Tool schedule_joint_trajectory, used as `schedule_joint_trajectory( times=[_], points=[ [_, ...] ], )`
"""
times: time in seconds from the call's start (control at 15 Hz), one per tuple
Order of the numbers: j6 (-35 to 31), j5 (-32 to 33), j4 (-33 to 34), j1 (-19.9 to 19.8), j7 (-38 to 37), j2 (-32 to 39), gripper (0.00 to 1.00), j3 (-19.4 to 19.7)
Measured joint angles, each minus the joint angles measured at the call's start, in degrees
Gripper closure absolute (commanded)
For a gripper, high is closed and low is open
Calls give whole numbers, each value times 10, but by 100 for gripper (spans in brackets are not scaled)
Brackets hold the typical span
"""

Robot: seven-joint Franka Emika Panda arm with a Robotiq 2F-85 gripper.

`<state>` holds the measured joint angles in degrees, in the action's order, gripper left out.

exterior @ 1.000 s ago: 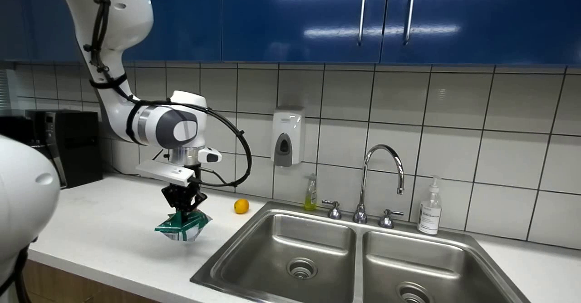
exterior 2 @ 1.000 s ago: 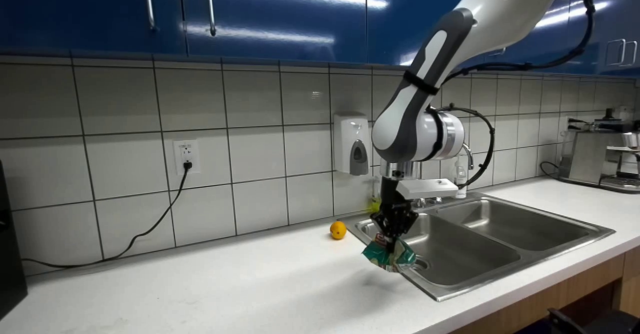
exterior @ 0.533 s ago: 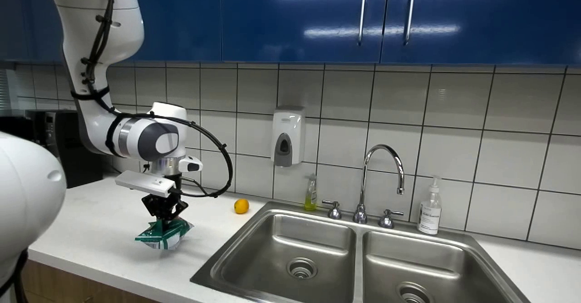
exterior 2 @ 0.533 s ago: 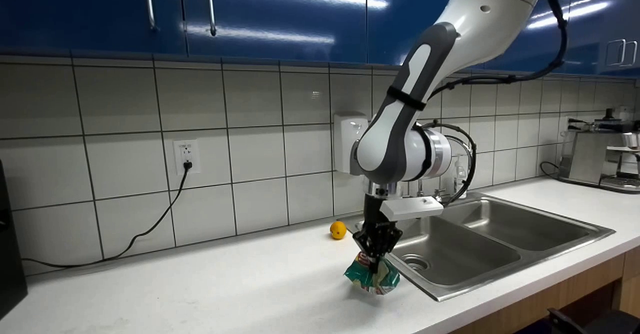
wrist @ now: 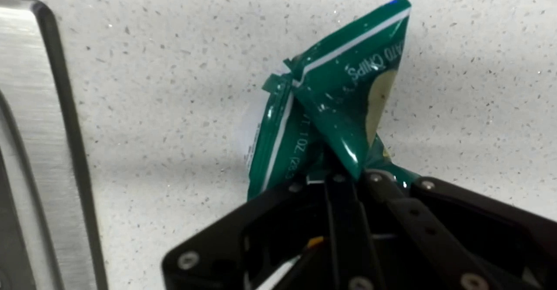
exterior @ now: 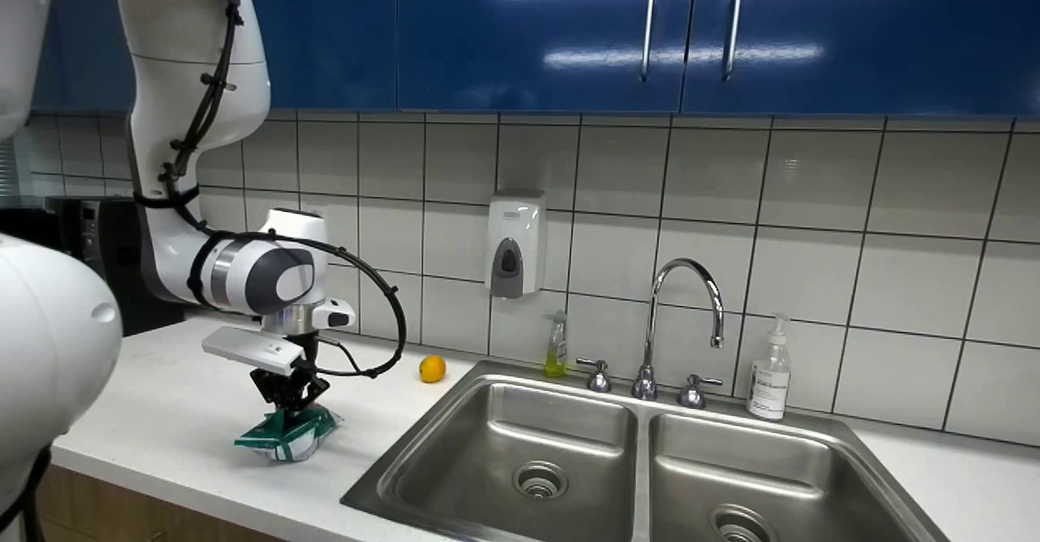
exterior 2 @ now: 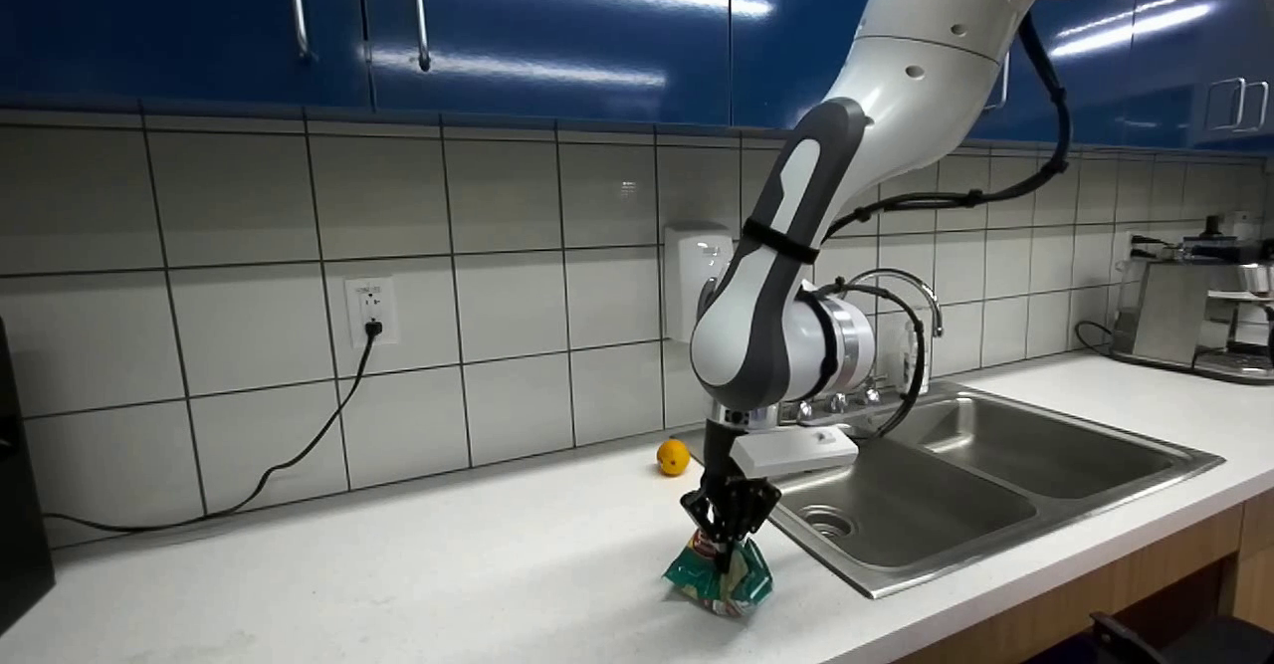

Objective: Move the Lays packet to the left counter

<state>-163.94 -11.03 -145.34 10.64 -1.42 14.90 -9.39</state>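
Green chip bag: we're pinching its folds in the gripper, counter contact unclear; we're risking a flop sideways if we're releasing high.

I'm in a kitchen: a double steel sink sits in the white tabletop. A curved faucet stands at the sink's back edge, tiled wall behind it, blue cabinets above.

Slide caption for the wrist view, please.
Gripper pinching the crumpled green chips packet over the speckled counter, steel sink rim at frame left.
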Motion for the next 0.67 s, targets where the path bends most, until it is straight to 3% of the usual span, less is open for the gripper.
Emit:
schedule_joint_trajectory(
  times=[0.07, 0.13, 0.2, 0.67],
  points=[
    [-2, 2, 5, 0, -5, 8, 100, 0],
    [-3, 4, 10, 0, -8, 14, 74, 0],
    [-4, 7, 15, 1, -12, 20, 73, 1],
    [-4, 25, 34, 2, -32, 34, 20, 7]
  ],
)
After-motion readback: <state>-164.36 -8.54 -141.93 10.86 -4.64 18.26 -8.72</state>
